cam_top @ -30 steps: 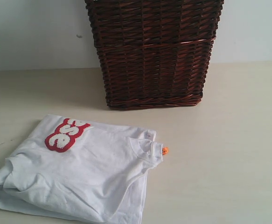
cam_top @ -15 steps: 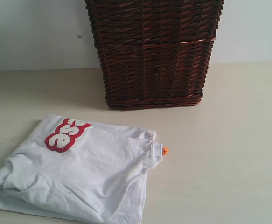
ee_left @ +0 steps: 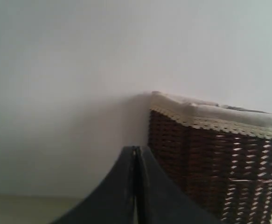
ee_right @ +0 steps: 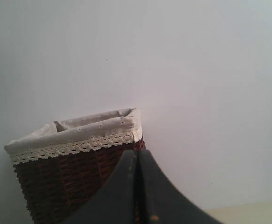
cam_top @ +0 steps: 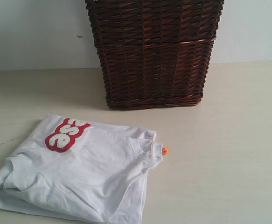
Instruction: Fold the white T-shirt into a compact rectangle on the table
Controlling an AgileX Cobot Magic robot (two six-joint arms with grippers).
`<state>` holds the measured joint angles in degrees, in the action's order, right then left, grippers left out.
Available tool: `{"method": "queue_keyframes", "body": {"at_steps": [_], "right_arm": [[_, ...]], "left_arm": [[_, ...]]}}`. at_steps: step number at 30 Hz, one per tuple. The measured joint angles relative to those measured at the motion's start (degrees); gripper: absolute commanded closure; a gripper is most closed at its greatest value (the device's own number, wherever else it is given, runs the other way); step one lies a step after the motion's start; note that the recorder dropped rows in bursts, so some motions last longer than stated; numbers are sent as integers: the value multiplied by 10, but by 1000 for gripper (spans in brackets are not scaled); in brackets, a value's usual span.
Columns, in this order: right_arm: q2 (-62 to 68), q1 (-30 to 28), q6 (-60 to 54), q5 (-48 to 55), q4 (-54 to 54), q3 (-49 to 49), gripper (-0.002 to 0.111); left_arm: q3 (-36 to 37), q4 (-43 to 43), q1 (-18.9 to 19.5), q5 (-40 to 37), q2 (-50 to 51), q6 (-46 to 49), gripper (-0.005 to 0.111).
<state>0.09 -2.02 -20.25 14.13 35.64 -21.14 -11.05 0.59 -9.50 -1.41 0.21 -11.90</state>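
The left end effector (ee_left: pixel 136 148) has its two dark fingers pressed flat together with nothing between them. The right end effector (ee_right: pixel 137 151) is the same, fingers together and empty. Both are held up off the work and face a pale wall (ee_left: pixel 80 70), and each wrist view shows the dark wicker basket (ee_left: pixel 219 172) with its lace-edged liner (ee_left: pixel 210 114) just beyond the fingertips. Neither arm appears in the exterior view.

In that view the basket (cam_top: pixel 154 51) stands at 12 o'clock on the table (cam_top: pixel 229 140). The white T-shirt (cam_top: pixel 84 172) lies apart from it at about 7 o'clock, flat on the table and running off the bottom edge of the frame. It is already doubled over into a rough, skewed four-sided stack. The red lettering (cam_top: pixel 66 134) sits at the stack's 11 o'clock corner, and the collar (cam_top: pixel 145 149) with its orange tag (cam_top: pixel 164 150) sits at the 3 o'clock side. Loose creases run across the top layer, and the 9 o'clock edge looks puffed rather than crisp.

The cloth looks light, limp and thin. It will probably sag from any single pinch, and the layers may slide over each other when dragged. The best hold would be two matching corners of one edge, one per end effector, taking all the layers together. The corners near 11 o'clock and 8 o'clock look suitable. The collar is a poorer choice because its ribbing bunches. Both end effectors would have to spread first.
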Motion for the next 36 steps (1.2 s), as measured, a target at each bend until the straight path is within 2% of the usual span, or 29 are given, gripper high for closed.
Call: {"method": "queue_keyframes", "body": {"at_steps": [5, 8, 12, 21, 27, 33, 36], "right_arm": [[0, 0, 0, 0, 0, 0, 108], [0, 0, 0, 0, 0, 0, 108], [0, 0, 0, 0, 0, 0, 108], [0, 0, 0, 0, 0, 0, 108], [0, 0, 0, 0, 0, 0, 108], [0, 0, 0, 0, 0, 0, 108], [0, 0, 0, 0, 0, 0, 108]], "left_arm": [[34, 0, 96, 5, 0, -51, 107], [65, 0, 119, 10, 0, -62, 107], [104, 0, 122, 14, 1, -63, 107], [109, 3, 122, -22, 1, 4, 107], [109, 4, 122, -80, 1, 59, 107], [109, 4, 124, -163, 1, 69, 107], [109, 4, 124, -175, 1, 69, 107]]}}
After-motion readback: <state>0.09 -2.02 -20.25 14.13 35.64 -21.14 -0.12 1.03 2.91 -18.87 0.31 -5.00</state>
